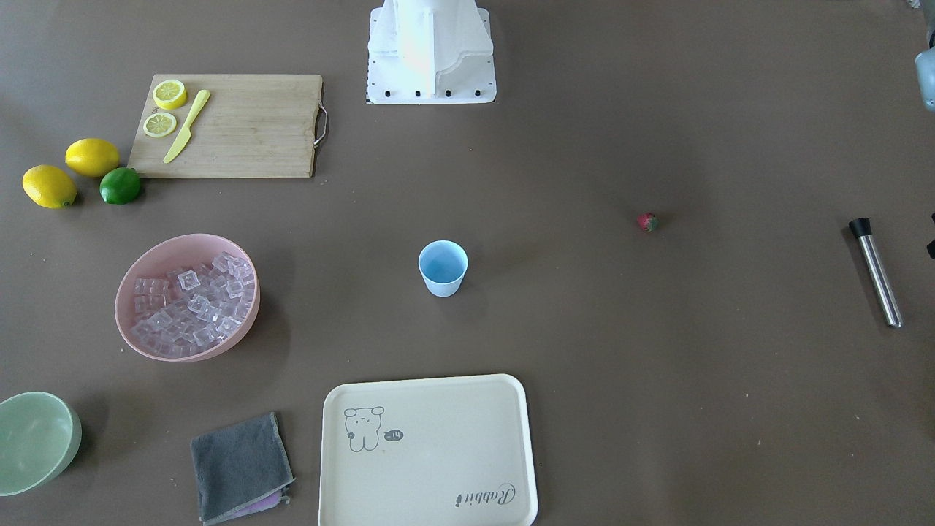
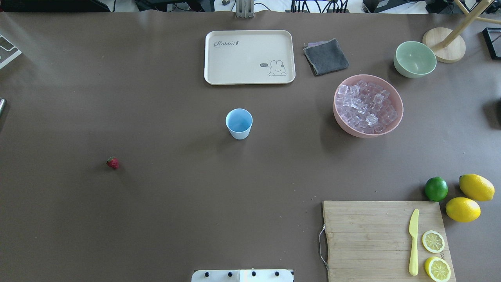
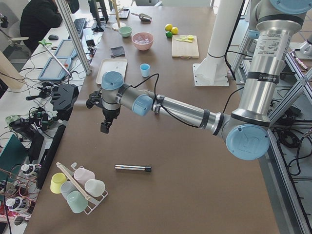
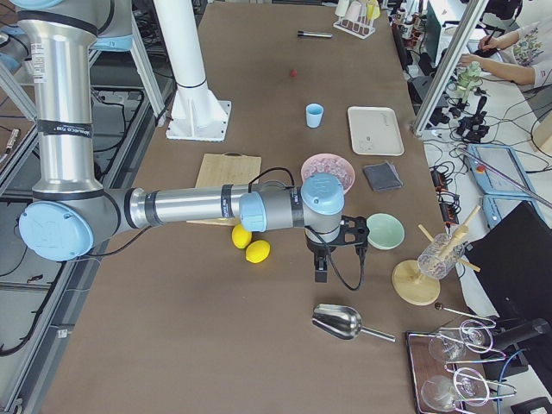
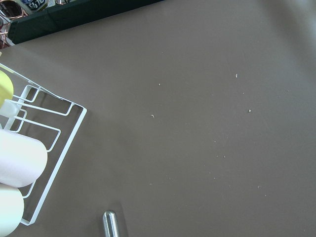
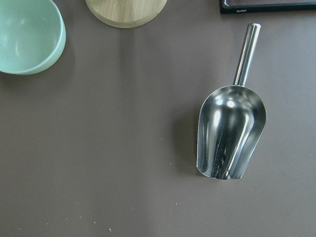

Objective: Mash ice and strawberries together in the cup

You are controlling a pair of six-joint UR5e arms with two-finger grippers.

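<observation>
The light blue cup [image 1: 443,267] stands upright and empty at the table's middle; it also shows in the overhead view [image 2: 239,123]. The strawberry [image 1: 648,222] lies alone on the table on my left side, also in the overhead view [image 2: 112,163]. The ice [image 2: 366,103] fills the pink bowl [image 2: 398,117] on my right side. My left gripper [image 3: 105,127] hangs over bare table near the left end, far from the cup. My right gripper [image 4: 320,274] hangs over the table near the right end. Both are open.
A steel muddler [image 1: 875,272] lies near the left end, beside a rack of cups [image 3: 78,187]. A steel scoop [image 6: 229,133] and a green bowl [image 6: 24,34] lie under the right wrist. A cream tray [image 2: 249,56], a grey cloth [image 2: 325,56], a cutting board [image 2: 372,235], lemons and a lime lie around.
</observation>
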